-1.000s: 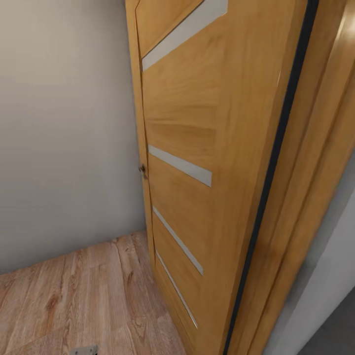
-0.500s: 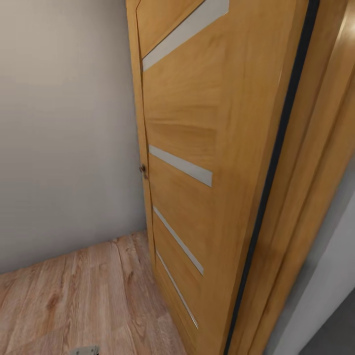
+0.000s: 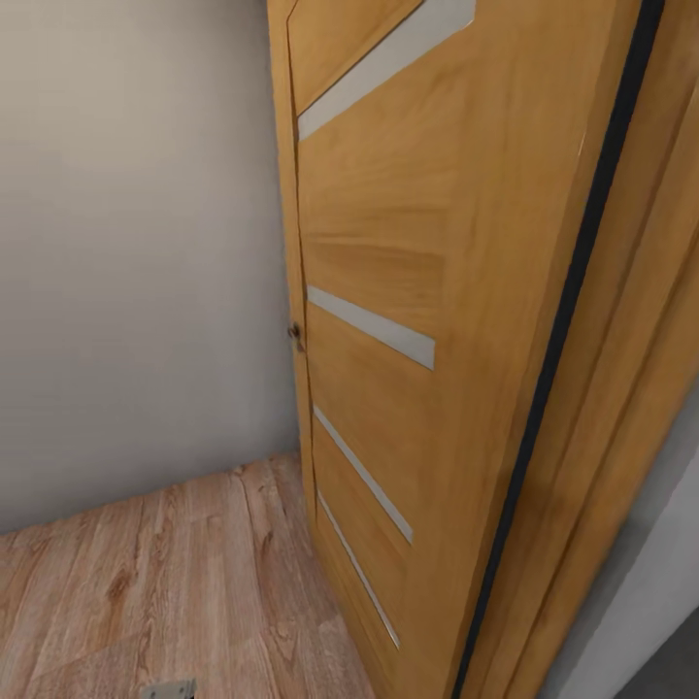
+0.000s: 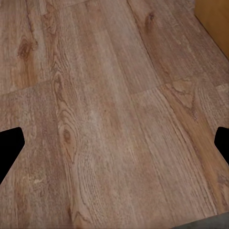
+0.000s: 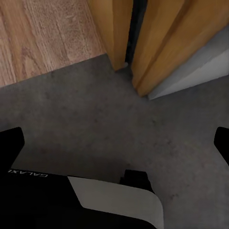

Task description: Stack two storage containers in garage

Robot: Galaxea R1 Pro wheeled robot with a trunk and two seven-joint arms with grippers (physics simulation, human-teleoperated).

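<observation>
The two storage containers are out of view. My left gripper [image 4: 114, 148] is open over light wood-plank flooring [image 4: 105, 109], its dark fingertips [image 4: 9, 148] wide apart with nothing between them. My right gripper [image 5: 114, 143] is also open and empty, above the dark grey concrete floor [image 5: 95, 114] near the foot of a wooden door [image 5: 114, 28].
A tall honey-coloured door [image 3: 408, 291] with pale slanted inlays and a small knob [image 3: 294, 333] stands open close ahead, its dark edge [image 3: 573, 291] against the frame. To its left are a cream wall [image 3: 136, 252] and plank flooring [image 3: 175, 582]. Grey concrete [image 3: 675, 670] shows at the lower right.
The whole head view has shifted a little, so the door and knob now sit slightly further right in the picture. Nothing in the scene itself has moved.
</observation>
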